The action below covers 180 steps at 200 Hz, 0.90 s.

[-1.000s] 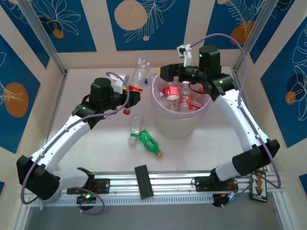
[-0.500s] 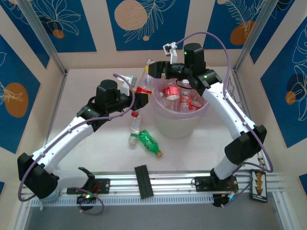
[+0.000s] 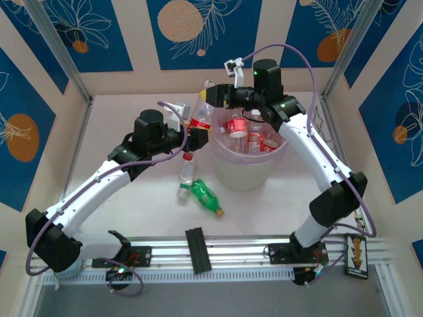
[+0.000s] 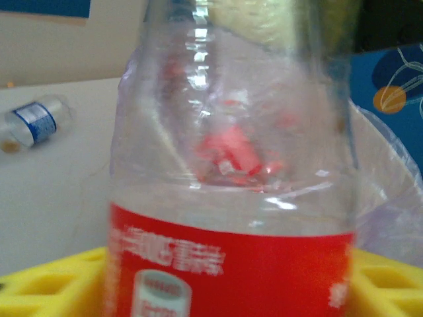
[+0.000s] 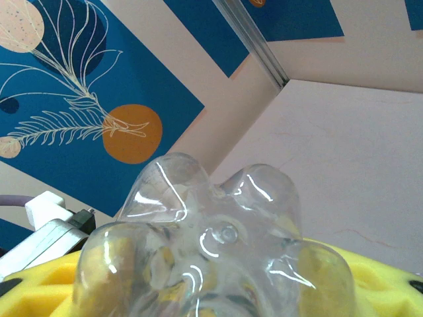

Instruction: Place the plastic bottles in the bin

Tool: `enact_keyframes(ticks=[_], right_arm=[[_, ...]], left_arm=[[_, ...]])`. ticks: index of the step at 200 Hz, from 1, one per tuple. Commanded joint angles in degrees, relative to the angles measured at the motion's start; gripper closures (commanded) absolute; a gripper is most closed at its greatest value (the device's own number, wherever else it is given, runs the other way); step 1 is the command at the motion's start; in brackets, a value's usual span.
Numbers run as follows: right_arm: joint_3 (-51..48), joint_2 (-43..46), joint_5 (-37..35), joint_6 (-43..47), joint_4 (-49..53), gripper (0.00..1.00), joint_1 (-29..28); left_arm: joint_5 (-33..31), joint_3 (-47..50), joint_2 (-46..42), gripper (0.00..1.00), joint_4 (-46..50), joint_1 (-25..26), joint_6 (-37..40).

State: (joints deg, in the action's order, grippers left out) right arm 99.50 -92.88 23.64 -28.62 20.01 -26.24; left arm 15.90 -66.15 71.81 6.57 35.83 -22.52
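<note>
**Top external view.** A held bottle (image 3: 200, 115), clear with a red label, hangs base-up and cap-down just beside the left rim of the bin (image 3: 225, 170). The left gripper (image 3: 195, 137) sits around its label. The right gripper (image 3: 210, 96) reaches across from the far right to its upturned base. With both grippers on one bottle beside the bin, this looks like a handover: the right arm stands nearer the bin mouth and is better placed to drop the bottle in. Several binned bottles (image 3: 246, 132) already lie inside. A green bottle (image 3: 203, 195) and a clear bottle (image 3: 187, 173) lie on the table (image 3: 132, 218), near the bin's left side and yet to be collected.

**Left wrist view.** The held bottle (image 4: 231, 198) stands between the yellow pads (image 4: 53, 287) of the left gripper (image 4: 231, 294), which flank its red label. Whether these jaws press on the label or stand just clear of it cannot be told. The bin's translucent liner (image 4: 390, 205) shows close on the right. A blue-labelled bottle (image 4: 36, 121) lies far off on the left.

**Right wrist view.** The lobed base of the held bottle (image 5: 211, 244) nests between the yellow pads (image 5: 370, 284) of the right gripper (image 5: 211, 294). The jaws appear closed against it, a grip suited to carrying it over the rim.
</note>
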Motion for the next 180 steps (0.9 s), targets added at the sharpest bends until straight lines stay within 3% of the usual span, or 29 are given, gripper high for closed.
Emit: enact_keyframes(ticks=[1,11,57,89,105,152,180], right_arm=[[2.57,0.63,-0.25,0.45,-1.00,0.51,0.13],[3.95,0.60,-0.18,0.86,-0.75,0.51,0.63],[10.77,4.18,-0.70,2.43,0.73,0.52,6.32],[11.77,8.44,-2.01,3.43,0.73,0.52,11.27],[11.90,10.50,-3.72,4.80,2.20,0.52,13.87],[14.29,13.87,-19.76,17.26,14.83,0.52,15.64],[15.66,13.05,-25.13,21.82,21.27,0.52,16.13]], left_arm=[[2.35,-1.77,-1.40,0.05,-2.68,0.82,0.65],[1.86,-2.57,-2.66,0.00,-0.40,0.77,2.79],[-6.04,-5.53,-10.75,0.00,10.10,0.52,10.80],[-10.22,-7.10,-11.55,0.01,14.57,0.42,12.85],[-9.98,-7.66,-9.80,0.03,14.52,0.44,12.76],[-5.30,-14.41,1.57,0.12,15.04,1.00,10.38],[-7.51,-18.56,7.66,0.13,16.63,2.45,10.65]])
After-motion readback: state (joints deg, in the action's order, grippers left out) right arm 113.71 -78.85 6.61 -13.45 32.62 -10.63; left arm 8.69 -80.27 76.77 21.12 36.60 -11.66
